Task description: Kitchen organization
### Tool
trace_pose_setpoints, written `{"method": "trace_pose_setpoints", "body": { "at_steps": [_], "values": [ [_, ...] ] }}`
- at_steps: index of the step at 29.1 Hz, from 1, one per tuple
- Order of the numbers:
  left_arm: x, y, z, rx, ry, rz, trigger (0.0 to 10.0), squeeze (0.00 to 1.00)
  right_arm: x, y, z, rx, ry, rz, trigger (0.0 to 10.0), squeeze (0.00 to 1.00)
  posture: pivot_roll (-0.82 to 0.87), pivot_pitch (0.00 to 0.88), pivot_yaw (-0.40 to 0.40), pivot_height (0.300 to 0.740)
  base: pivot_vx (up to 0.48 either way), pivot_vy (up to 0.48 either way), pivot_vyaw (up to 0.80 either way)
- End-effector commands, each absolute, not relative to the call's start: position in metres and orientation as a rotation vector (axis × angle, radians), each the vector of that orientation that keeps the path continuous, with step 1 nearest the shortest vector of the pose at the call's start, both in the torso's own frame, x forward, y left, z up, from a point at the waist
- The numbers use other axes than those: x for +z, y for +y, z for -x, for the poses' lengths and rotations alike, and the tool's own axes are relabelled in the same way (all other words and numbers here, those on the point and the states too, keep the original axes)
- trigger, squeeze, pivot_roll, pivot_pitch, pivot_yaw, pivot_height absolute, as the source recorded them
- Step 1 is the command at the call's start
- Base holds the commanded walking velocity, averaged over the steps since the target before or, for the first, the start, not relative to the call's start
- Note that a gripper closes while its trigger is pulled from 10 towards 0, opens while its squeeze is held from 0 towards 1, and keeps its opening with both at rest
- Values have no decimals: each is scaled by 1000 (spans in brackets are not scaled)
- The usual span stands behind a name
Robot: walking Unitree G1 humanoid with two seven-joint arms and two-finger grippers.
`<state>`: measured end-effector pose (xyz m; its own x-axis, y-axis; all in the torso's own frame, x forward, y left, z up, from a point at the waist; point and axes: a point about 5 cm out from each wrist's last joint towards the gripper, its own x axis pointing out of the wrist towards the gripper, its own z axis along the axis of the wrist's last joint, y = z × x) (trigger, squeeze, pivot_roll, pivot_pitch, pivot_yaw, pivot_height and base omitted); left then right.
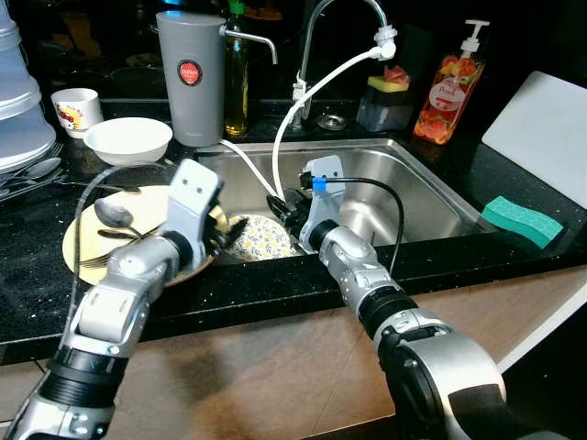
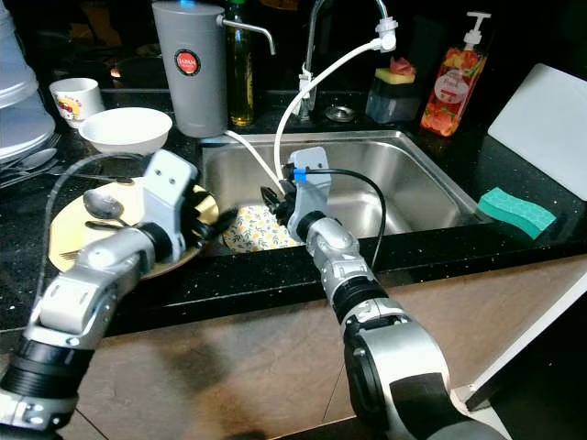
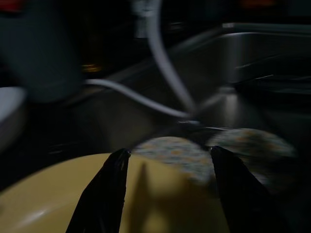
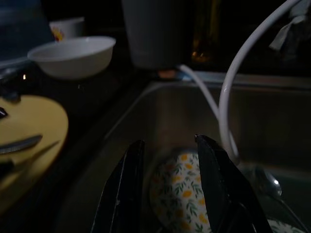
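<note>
Plates in the sink, both grippers hovering with nothing held.
Floral plate (image 1: 261,240) lies in the steel sink (image 1: 431,197) by the yellow plate (image 1: 83,240); right gripper (image 4: 167,160) and left gripper (image 3: 167,162) are spread apart, ungrasping. Ceramic looks stiff, breakable, probably slick, so I'd pinch the rim.

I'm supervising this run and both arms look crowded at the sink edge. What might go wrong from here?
The left gripper, fingers open, hangs over the yellow plate bearing a loose spoon; a nudge might tip both. The right gripper sits near the white hose above the patterned plate and could snag it.
</note>
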<state>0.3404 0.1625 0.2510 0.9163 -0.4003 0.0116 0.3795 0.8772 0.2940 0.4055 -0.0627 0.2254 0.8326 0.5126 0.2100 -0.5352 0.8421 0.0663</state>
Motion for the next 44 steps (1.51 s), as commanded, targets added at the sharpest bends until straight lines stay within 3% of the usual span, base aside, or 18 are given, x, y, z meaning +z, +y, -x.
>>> {"method": "trace_pose_setpoints", "body": {
  "at_steps": [1, 7, 12, 21, 25, 28, 31, 34, 38, 44],
  "values": [
    [251, 181, -345, -267, -8, -284, 10000, 0, 239, -67, -407, 560, -242, -160, 10000, 0, 68, 35, -81, 740, 0, 0, 0],
    [246, 206, -345, -93, 143, -269, 10000, 0, 245, -63, -405, 628, -268, -164, 10000, 0, 59, 32, -81, 740, 0, 0, 0],
    [250, 204, -341, -91, 163, -36, 10000, 0, 252, -61, -403, 715, -287, -142, 10000, 0, 54, 43, -87, 740, 0, 0, 0],
    [252, 210, -337, -49, 206, 8, 10000, 0, 257, -61, -403, 771, -277, -142, 10000, 0, 58, 48, -96, 740, 0, 0, 0],
    [253, 204, -328, -158, 246, -139, 10000, 0, 258, -61, -403, 798, -265, -155, 10000, 0, 58, 47, -95, 740, 0, 0, 0],
    [254, 214, -321, -114, 294, -292, 10000, 0, 258, -62, -403, 814, -259, -158, 10000, 0, 61, 49, -97, 740, 0, 0, 0],
    [259, 216, -321, -110, 285, -302, 10000, 0, 258, -62, -402, 819, -256, -159, 10000, 0, 62, 50, -97, 740, 0, 0, 0],
    [266, 214, -317, -153, 294, -322, 10000, 0, 258, -62, -402, 824, -253, -160, 10000, 0, 63, 48, -97, 740, 0, 0, 0],
    [272, 200, -305, -409, 283, -352, 10000, 0, 259, -62, -403, 829, -252, -165, 10000, 0, 65, 47, -97, 740, 0, 0, 0],
    [295, 187, -305, -548, 71, -275, 10000, 0, 260, -62, -403, 832, -253, -170, 10000, 0, 67, 46, -96, 740, 0, 0, 0]
  ]
}}
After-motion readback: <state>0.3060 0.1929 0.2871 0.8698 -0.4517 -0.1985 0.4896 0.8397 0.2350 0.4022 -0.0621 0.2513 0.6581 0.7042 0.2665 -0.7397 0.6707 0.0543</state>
